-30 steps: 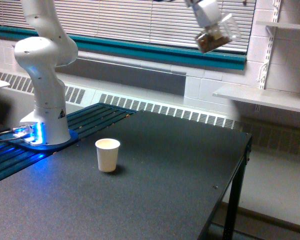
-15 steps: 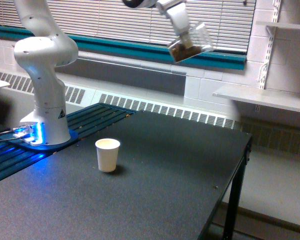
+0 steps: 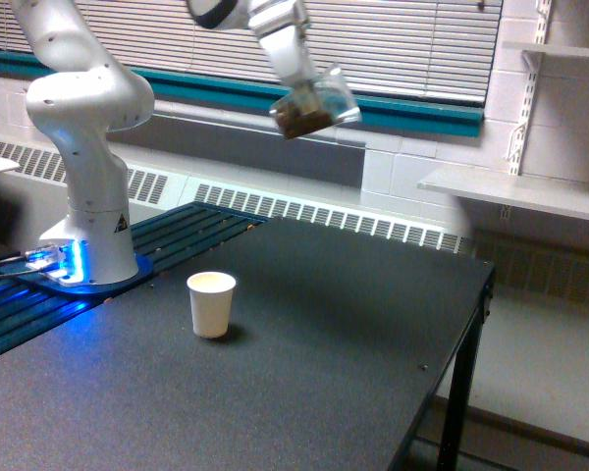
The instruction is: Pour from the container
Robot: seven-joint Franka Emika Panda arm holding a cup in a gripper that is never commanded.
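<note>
The gripper (image 3: 296,74) clasped the clear container (image 3: 314,103) of brown bits, tilted, high above the black table (image 3: 373,343), up and toward the exterior view's right of the white paper cup (image 3: 211,304).

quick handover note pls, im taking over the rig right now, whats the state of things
Claw: shut on the clear container, held high in the air in front of the window blinds and tilted, brown bits settled at its lower end.
White paper cup: upright on the black table, near the arm base, well below the container and toward the exterior view's left of it.
Done: container lifted.
Left: bring it over the paper cup and pour; nothing is spilling yet.
</note>
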